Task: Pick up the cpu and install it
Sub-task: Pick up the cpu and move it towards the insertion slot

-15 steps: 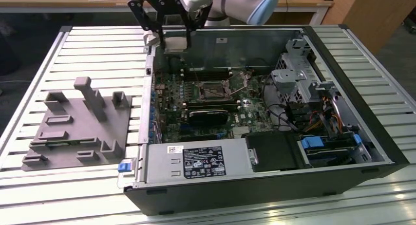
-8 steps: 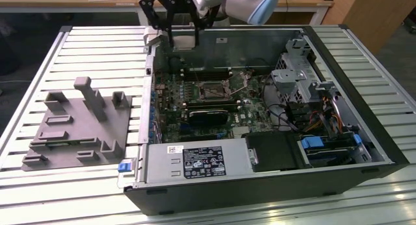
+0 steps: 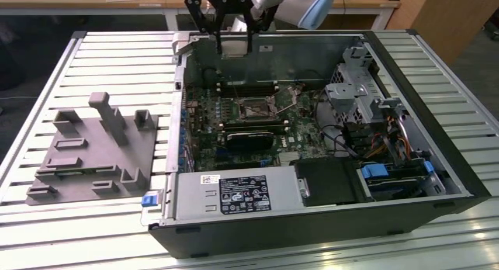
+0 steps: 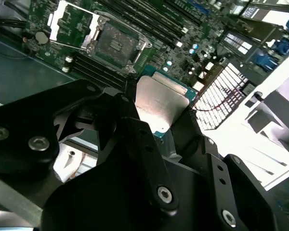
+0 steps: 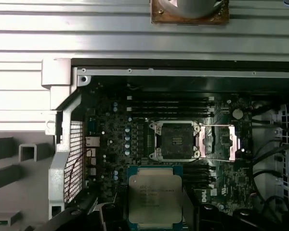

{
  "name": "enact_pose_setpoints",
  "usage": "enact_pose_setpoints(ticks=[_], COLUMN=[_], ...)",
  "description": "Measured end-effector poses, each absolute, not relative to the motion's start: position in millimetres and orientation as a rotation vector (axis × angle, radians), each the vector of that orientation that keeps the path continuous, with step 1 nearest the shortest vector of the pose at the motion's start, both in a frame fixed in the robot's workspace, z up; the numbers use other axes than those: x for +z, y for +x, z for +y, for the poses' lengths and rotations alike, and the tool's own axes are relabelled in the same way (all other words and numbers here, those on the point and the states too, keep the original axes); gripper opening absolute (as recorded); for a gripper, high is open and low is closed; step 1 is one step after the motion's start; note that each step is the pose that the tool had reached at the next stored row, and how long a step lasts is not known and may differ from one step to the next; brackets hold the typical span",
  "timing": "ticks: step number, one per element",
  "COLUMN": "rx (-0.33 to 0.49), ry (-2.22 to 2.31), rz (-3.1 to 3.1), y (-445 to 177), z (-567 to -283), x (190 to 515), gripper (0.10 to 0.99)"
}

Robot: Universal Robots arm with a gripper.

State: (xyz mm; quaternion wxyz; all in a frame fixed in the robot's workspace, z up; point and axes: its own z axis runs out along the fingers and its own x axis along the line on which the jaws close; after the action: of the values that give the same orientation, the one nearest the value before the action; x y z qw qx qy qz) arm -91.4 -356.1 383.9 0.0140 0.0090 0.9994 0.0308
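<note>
My gripper (image 3: 232,41) hangs above the far edge of the open computer case (image 3: 436,135), shut on the cpu (image 3: 234,47). In both wrist views the cpu (image 5: 155,196) (image 4: 160,103) is a flat square chip with a silver-grey top, clamped between the black fingers (image 4: 130,120) by its edges. The motherboard socket (image 5: 176,141) (image 4: 116,41) (image 3: 256,109) lies below, apart from the chip. Its metal load plate (image 5: 222,142) is flipped open to one side, and the socket bed is bare.
A grey plastic holder block (image 3: 93,147) sits on the slatted table at the exterior view's left. Inside the case are memory slots (image 5: 171,106), a black card (image 3: 251,137), a power supply (image 3: 234,194), and a drive cage with cables (image 3: 366,100) at the exterior view's right.
</note>
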Motion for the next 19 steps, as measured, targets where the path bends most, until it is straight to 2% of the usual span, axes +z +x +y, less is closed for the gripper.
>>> enact_pose_setpoints(ticks=[19], rx=[0.094], ry=[0.032], rz=[3.112], y=[-39.8], z=[-345.1], x=[381.1], gripper=[0.537])
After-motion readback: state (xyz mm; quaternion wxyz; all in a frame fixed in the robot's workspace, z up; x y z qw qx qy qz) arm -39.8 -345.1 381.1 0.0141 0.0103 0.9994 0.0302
